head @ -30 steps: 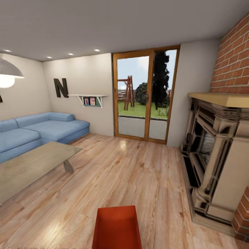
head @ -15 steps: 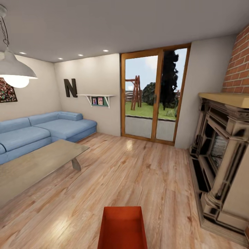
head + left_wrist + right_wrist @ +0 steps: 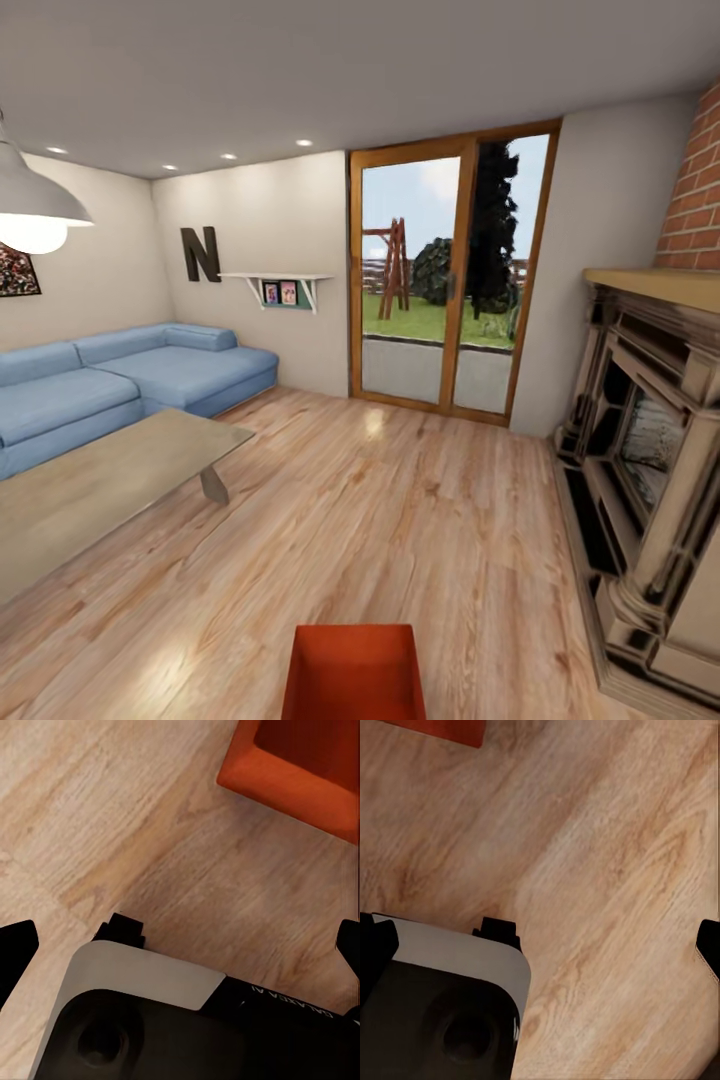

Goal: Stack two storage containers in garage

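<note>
Container point(image 3: 353, 670) sits on wood floor point(image 3: 400, 520) (both claws point(image 3: 180, 945) point(image 3: 540, 945) spread wide, empty).

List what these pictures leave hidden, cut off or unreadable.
- Storage container, head view: its near end is cut off by the bottom edge; only one container is seen here.
- Same container, left wrist view: only a corner, cut by the frame edge.
- Left gripper and right gripper: fingertips at the frame sides, nothing between them.
- Framed pictures on the shelf, head view: too small to read.
- Fireplace: cut off at the right edge.
</note>
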### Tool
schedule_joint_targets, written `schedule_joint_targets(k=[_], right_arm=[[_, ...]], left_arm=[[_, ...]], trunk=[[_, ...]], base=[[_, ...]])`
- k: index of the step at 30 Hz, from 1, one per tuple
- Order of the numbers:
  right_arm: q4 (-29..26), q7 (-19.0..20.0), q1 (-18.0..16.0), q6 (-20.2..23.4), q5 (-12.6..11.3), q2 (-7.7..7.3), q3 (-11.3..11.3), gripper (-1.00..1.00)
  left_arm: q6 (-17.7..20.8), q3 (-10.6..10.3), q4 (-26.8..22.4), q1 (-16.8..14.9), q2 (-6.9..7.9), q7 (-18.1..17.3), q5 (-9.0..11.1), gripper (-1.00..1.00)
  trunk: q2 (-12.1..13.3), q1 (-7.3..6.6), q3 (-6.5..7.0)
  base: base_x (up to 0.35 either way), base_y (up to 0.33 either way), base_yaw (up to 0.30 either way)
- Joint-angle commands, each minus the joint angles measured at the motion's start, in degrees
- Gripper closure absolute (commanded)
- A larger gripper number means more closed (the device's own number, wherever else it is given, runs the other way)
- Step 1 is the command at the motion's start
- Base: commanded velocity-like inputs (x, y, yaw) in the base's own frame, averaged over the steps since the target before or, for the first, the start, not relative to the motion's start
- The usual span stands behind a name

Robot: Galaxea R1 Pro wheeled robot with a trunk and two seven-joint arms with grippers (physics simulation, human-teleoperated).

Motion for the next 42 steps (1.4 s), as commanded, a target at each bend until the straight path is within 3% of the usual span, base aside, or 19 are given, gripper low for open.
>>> schedule_joint_targets(k=[1,12,27,31,42], right_arm=[[0.2,-0.2,-0.1,-0.3,0.1,0.02,0.3,-1.0],[0.2,-0.4,-0.1,-0.3,0.0,0.02,0.2,-1.0],[0.2,-0.4,-0.1,-0.3,0.0,-0.02,0.2,-1.0],[0.1,-0.2,-0.1,-0.2,-0.3,0.37,-0.2,-1.0],[0.3,-0.2,-0.1,-0.2,-0.4,0.62,-0.1,-1.0]], left_arm=[[0.1,-0.4,0.0,0.0,0.0,0.1,0.4,-1.0],[0.1,-0.4,0.0,0.0,0.0,0.1,0.4,-1.0],[0.1,-0.4,0.0,0.0,0.0,0.1,0.4,-1.0],[0.2,0.4,-0.4,0.0,-0.69,0.0,0.4,-1.0],[0.3,0.3,0.1,0.0,0.04,0.2,0.2,-1.0]], trunk=[[0.0,0.03,-0.07],[0.0,0.03,-0.07],[0.0,0.03,-0.07],[0.0,0.03,-0.07],[0.0,0.03,-0.07]], base=[[0.286,0.0,0.0],[0.058,0.0,0.146],[0.0,0.0,0.01],[0.0,0.0,0.0],[0.0,0.0,0.0]])
